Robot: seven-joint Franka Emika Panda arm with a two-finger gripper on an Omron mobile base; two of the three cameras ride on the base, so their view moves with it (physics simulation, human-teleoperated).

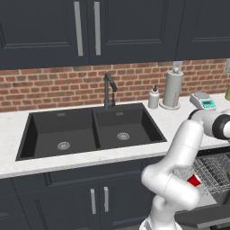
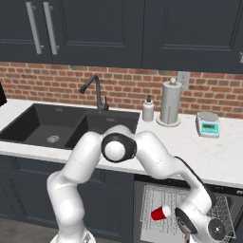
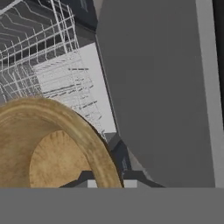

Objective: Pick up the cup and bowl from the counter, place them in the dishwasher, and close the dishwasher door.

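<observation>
- Hand view looks along the two-finger gripper (image 3: 107, 181) at a shallow, rounded, wood-like brown bowl (image 3: 48, 148), which sits close against the fingers at the lower left; the dark finger tips (image 3: 124, 164) press on its rim, so the pincer is pinched narrowly on the bowl.
- Behind the bowl in that view lie the grey wire rack (image 3: 39, 57) of the dishwasher and a pale inner floor; to the bowl's right spreads the wide, flat, dark grey dishwasher door (image 3: 157, 87), lowered open.
- Right base view shows the white arm bent down from the long white marbled stone counter (image 2: 209, 152) into the open built-in dishwasher (image 2: 185, 209); the hand (image 2: 199, 228) hangs low over the rack, at the front right of it. The bowl itself is hidden by the hand there.
- A small bright red cup (image 2: 160, 213) lies on its side in the rack, to the left of the hand and apart from it.
- Left base view shows the same red cup (image 1: 194, 181) in the rack, partly behind the arm's elbow.
- On the counter, measured from the black double sink (image 2: 57, 126): a black tap (image 2: 95, 90) stands at its back edge; a white soap bottle (image 2: 148, 110) just beyond its right end; a paper-towel roll on a stand (image 2: 170, 102) further right; a small kitchen scale with a teal display (image 2: 208, 124) furthest right.
</observation>
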